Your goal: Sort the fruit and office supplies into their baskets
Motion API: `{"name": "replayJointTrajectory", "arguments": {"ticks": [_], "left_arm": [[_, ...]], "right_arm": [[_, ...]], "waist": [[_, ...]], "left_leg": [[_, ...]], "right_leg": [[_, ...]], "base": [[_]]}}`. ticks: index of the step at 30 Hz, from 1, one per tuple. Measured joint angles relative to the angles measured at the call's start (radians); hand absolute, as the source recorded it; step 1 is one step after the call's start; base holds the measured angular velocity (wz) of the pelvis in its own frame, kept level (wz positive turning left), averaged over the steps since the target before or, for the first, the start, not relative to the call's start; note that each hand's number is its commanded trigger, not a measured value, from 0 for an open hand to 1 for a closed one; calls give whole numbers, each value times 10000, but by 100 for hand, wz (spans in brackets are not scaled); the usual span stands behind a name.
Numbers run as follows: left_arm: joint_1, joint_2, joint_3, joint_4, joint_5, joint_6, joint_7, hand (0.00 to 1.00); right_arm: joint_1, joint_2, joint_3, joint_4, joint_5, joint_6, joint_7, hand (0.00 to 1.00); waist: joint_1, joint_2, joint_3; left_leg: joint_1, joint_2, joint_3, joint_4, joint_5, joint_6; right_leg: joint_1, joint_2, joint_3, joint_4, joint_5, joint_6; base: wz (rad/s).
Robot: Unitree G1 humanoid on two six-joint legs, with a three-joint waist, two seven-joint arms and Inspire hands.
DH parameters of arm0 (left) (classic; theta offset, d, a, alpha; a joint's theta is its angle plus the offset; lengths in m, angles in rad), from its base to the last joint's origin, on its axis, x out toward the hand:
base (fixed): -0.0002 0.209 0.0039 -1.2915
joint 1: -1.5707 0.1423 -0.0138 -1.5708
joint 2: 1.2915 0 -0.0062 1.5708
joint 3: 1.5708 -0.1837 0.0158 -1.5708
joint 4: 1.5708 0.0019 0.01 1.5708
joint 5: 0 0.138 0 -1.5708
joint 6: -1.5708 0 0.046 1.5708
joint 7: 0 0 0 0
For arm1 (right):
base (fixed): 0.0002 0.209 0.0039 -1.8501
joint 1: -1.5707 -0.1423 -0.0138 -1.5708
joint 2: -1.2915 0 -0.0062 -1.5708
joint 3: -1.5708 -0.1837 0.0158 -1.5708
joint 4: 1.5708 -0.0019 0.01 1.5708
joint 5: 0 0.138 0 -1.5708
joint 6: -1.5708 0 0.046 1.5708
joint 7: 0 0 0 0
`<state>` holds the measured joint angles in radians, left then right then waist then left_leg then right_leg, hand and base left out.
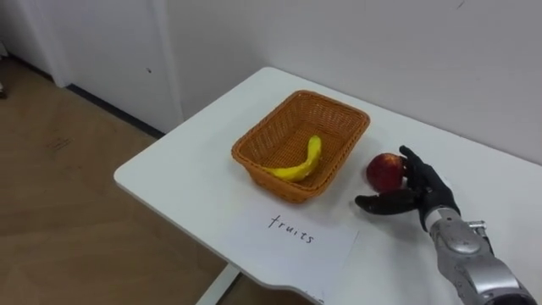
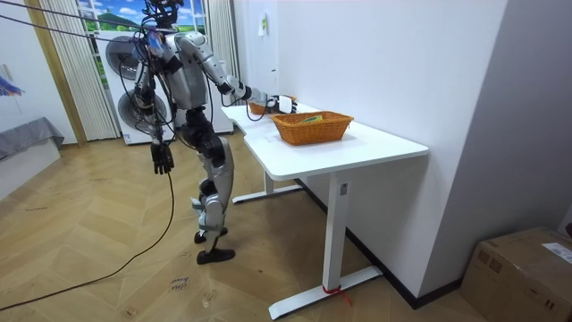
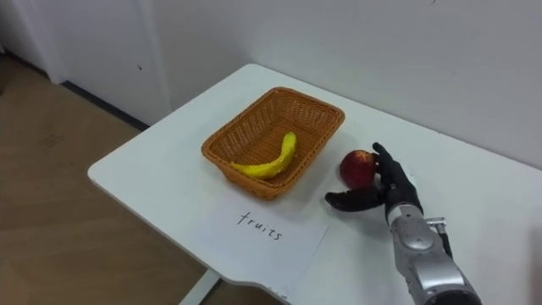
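A red apple (image 1: 385, 170) lies on the white table (image 1: 182, 174), just right of the woven orange basket (image 1: 301, 144). A yellow banana (image 1: 301, 163) rests inside that basket. My right hand (image 1: 421, 193) sits at the apple's right side. Its fingers (image 1: 417, 166) are relaxed against the fruit, and the thumb is spread forward and apart from it. In the room view I stand at the table's end with this arm stretched over it. My left hand (image 2: 162, 158) hangs loosely by my side.
A paper sheet with handwriting (image 1: 295, 235) lies in front of the basket near the table's front edge. A wall runs behind the table. A second orange basket (image 2: 258, 108) stands further along the table. Wooden floor spreads to my left.
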<state>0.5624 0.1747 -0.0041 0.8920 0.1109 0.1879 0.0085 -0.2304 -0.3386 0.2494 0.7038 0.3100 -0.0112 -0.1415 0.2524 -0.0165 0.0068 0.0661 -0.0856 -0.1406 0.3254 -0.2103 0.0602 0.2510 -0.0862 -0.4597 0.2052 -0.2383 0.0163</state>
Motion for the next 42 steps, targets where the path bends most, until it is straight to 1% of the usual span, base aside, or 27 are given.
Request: {"name": "replayJointTrajectory", "arguments": {"ticks": [3,4,6,10,15,17,19,27,29,33,36,42], "left_arm": [[15,-1,-20,-13,-3,2,-1,0],[24,-2,-21,-13,-2,3,-7,0],[46,-3,-20,-13,-2,6,-17,0],[105,-2,-31,-13,-4,5,-17,0],[266,8,-104,-15,-1,-3,25,0],[304,9,-107,-15,-1,-4,33,0],[325,19,-127,-15,-25,-3,57,0],[358,26,-214,-17,-374,-2,113,0],[358,29,-215,-32,-383,-2,134,0],[362,35,-223,-71,-396,-22,238,0],[381,47,-224,-71,-393,-108,239,0],[410,52,-225,-69,-392,-115,230,0]], "right_arm": [[-2,20,0,150,14,-79,-29,0],[-2,21,0,255,11,-132,-78,0],[-3,29,0,341,12,-137,-90,0],[-2,72,0,400,24,-136,-94,0],[-6,97,11,591,18,-240,-171,0],[-7,105,11,659,18,-258,-220,0],[-5,117,17,772,41,-316,-312,0],[-7,136,18,903,41,-325,-462,0],[-7,135,17,910,41,-333,-469,0],[-42,149,17,1082,37,-521,-427,0],[-42,149,16,1170,36,-565,-413,0],[-43,149,13,1265,38,-613,-451,0]], "waist": [[20,2,-2],[32,4,-18],[66,7,-33],[50,16,-39],[64,15,-38],[108,18,-39],[249,38,-38],[354,92,-36],[340,93,-35],[343,98,-34],[358,103,-31],[368,96,-25]], "left_leg": [[-6,3,1,39,0,0],[-4,5,0,53,0,0],[21,5,0,64,0,0],[17,9,-1,123,-1,-2],[3,7,-9,205,-8,-7],[3,8,-11,221,-8,-8],[3,16,-17,267,-18,-17],[-9,17,-34,361,-36,-19],[-12,17,-34,361,-36,-19],[-10,16,-35,362,-35,-18],[-11,16,-37,369,-36,-18],[-13,16,-37,386,-36,-19]], "right_leg": [[32,-4,-78,2,-1,1],[41,-3,-85,6,-1,1],[74,-3,-95,9,-1,1],[109,7,-120,13,-3,1],[125,16,-106,47,-2,1],[129,14,-101,64,-3,0],[137,17,-97,83,-6,-3],[136,14,-87,167,-43,-12],[131,14,-85,162,-54,-6],[134,16,-81,177,-53,-10],[137,15,-86,181,-55,-9],[146,13,-102,190,-55,-9]], "base": [[6],[5],[0],[3],[1],[2],[0],[0],[0],[0],[0],[0]]}}
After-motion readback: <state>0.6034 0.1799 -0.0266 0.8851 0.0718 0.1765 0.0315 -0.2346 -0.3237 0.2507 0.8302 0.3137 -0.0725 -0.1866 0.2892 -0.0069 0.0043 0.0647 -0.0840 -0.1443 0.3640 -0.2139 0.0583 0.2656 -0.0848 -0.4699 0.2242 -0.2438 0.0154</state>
